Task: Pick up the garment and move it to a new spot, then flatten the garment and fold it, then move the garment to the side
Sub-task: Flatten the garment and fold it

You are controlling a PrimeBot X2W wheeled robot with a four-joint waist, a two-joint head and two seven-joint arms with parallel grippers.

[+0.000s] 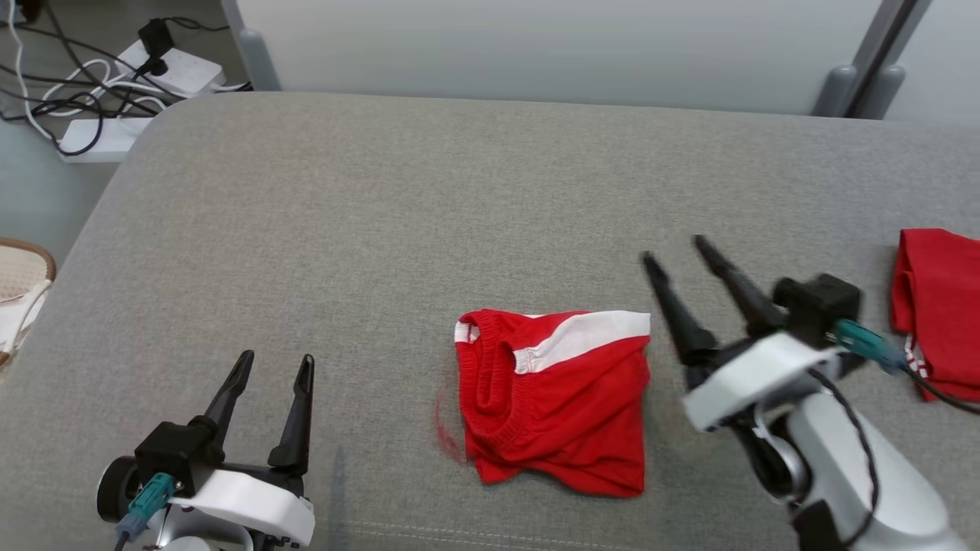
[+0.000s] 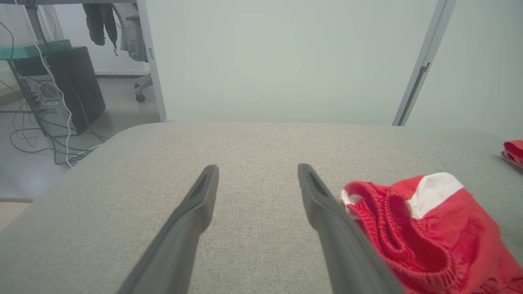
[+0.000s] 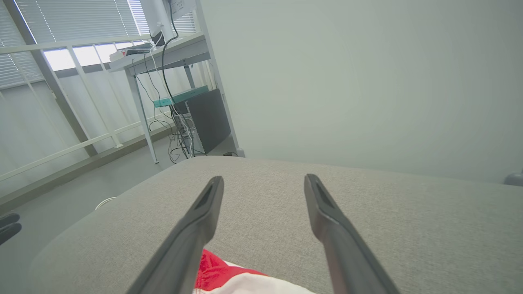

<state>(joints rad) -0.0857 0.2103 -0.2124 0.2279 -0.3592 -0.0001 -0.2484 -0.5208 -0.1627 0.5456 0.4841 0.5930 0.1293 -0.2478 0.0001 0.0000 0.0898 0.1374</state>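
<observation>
Garment [image 1: 555, 398] of soft red knit, folded into a rough square, lies on the near middle of the table [image 1: 383, 229]. A ribbed elastic waistband bunches along its left side, and a white band slants across its top edge. The table top is flat grey woven cloth with rounded corners. A thin red streak, perhaps loose thread, shows just off the garment's left edge.

The left gripper [image 1: 277, 358] has two long, dark, tapered fingers, spread apart with nothing between them. It sits well to the garment's left, near the table's front edge and clear of the fabric. The right gripper [image 1: 675, 250] is likewise spread and empty, tilted leftward, with its fingers just beside the garment's upper right corner. It does not touch the fabric. In the right wrist view, red and white fabric shows low between the finger bases.

A second red piece [image 1: 938, 306] lies at the table's right edge, beyond the right gripper. White power strips [image 1: 172, 69] and dark cables sit on the floor at far left.
</observation>
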